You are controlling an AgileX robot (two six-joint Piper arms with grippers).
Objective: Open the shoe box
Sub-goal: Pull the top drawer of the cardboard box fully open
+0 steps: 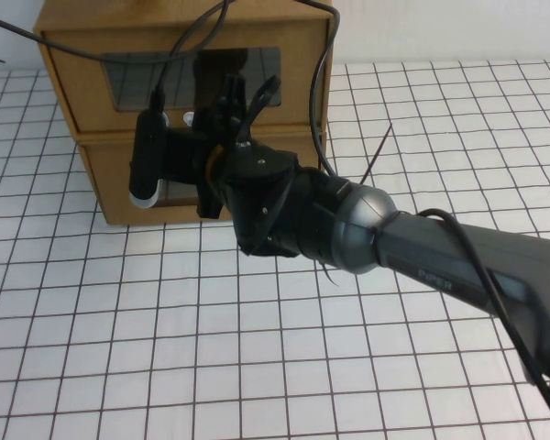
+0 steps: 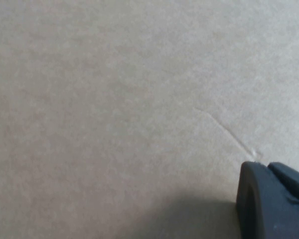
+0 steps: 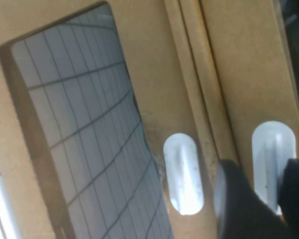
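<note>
Two brown cardboard shoe boxes are stacked at the back left, the upper box [image 1: 73, 64] on the lower box [image 1: 119, 206], each with a window in its front. My right gripper [image 1: 243, 101] is up against those fronts near the seam. In the right wrist view the right gripper [image 3: 264, 191] is open around a white handle [image 3: 272, 144], one dark finger on each side of it. A second white handle [image 3: 182, 174] sits near the seam, beside a window [image 3: 84, 134]. I cannot tell which box the first handle belongs to. My left gripper [image 2: 271, 199] is close against plain cardboard [image 2: 114, 99].
The boxes stand on a white table with a grid pattern [image 1: 165, 348]. The right arm [image 1: 458, 266] stretches across the table from the lower right. Black cables [image 1: 325, 82] hang over the upper box. The left arm does not show in the high view.
</note>
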